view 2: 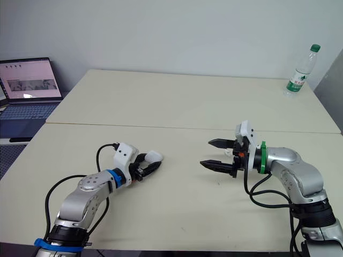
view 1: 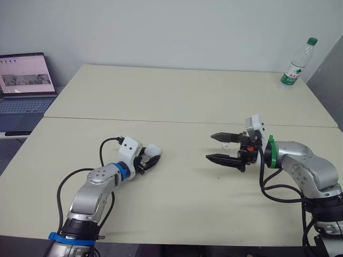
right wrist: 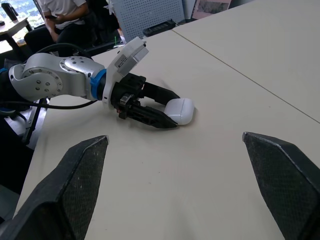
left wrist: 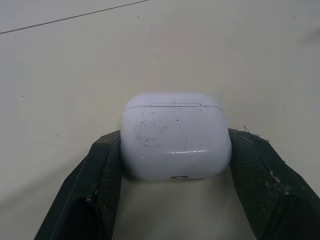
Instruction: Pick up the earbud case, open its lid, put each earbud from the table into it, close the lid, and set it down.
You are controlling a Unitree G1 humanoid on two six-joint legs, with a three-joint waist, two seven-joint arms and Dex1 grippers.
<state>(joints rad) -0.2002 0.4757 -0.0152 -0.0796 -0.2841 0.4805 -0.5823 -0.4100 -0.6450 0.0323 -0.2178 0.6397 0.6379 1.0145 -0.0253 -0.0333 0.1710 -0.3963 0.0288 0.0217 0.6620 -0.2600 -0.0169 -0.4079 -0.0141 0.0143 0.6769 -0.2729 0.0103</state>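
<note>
The glossy white rounded earbud case [left wrist: 175, 135], clamped in the black-fingered left gripper [view 1: 151, 157], should be lifted level, lid turned toward the gaping right gripper [view 1: 210, 146].

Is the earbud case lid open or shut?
Shut: the glossy white rounded earbud case shows only a thin closed seam, gripped by the left claw.
</note>
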